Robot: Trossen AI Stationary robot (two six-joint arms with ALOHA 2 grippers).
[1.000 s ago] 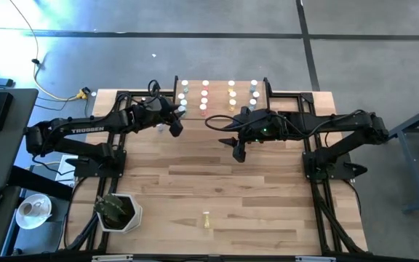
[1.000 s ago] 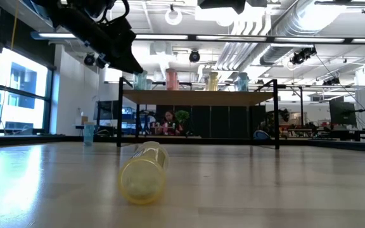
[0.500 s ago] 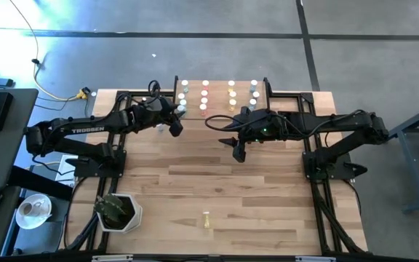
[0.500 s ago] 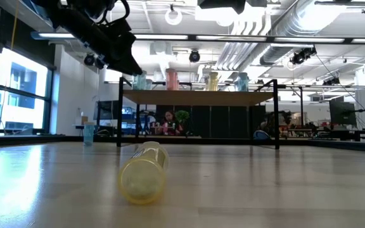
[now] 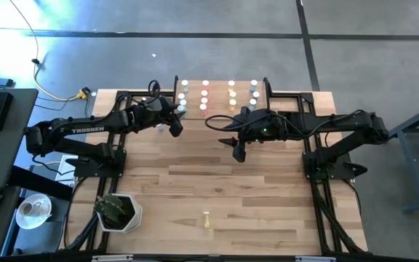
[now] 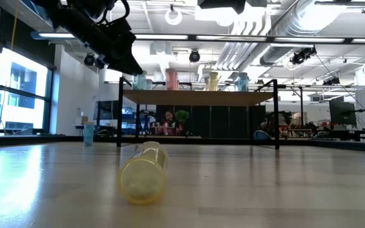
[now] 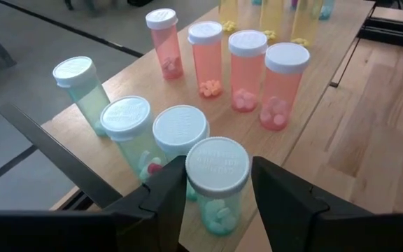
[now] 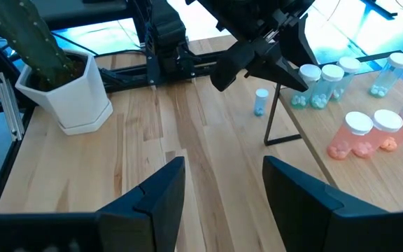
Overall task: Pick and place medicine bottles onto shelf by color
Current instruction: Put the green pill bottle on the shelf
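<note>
The left tool (image 7: 219,203) hangs at the shelf's (image 7: 306,119) near left corner, fingers spread around a green bottle (image 7: 217,183) standing at the edge. Only the left fingers have moved since a second ago, opening a little. Four green and four pink bottles (image 7: 281,85) stand on the shelf. The right tool (image 8: 219,189) waits, spread, over bare table (image 8: 208,161). One yellow bottle (image 6: 144,172) lies far from the shelf.

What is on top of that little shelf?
The shelf carries capped bottles in colour groups: green bottles, pink bottles, yellow ones farther off. The left gripper straddles one green bottle, its lower sides showing between the fingers.
</note>
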